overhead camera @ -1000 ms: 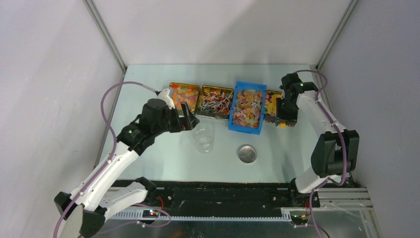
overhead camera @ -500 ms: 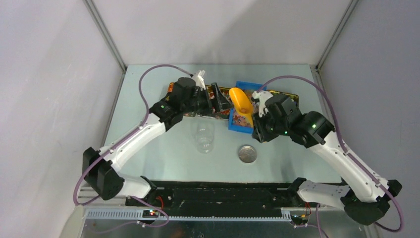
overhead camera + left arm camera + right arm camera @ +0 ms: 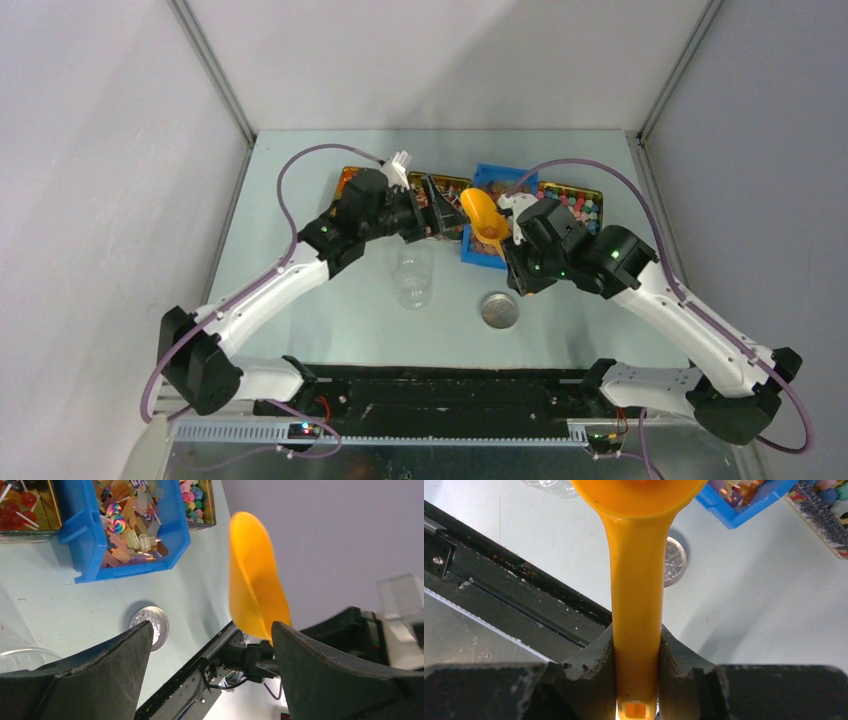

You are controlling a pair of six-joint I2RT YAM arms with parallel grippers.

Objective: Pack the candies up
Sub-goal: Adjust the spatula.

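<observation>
Scoop (image 3: 636,555) clamped in right hand (image 3: 636,645) | left hand (image 3: 210,627) spread wide

The orange scoop (image 3: 636,580) runs straight out from between the fingers of the right gripper (image 3: 636,647), its bowl over the left wall of the blue bin (image 3: 480,255). Just right of its handle, below that gripper, the round silver lid (image 3: 499,310) lies flat on the table (image 3: 300,220). A clear container (image 3: 412,275) sits beneath the left gripper (image 3: 440,205), and metal tins (image 3: 572,192) flank the bin beyond both.
</observation>
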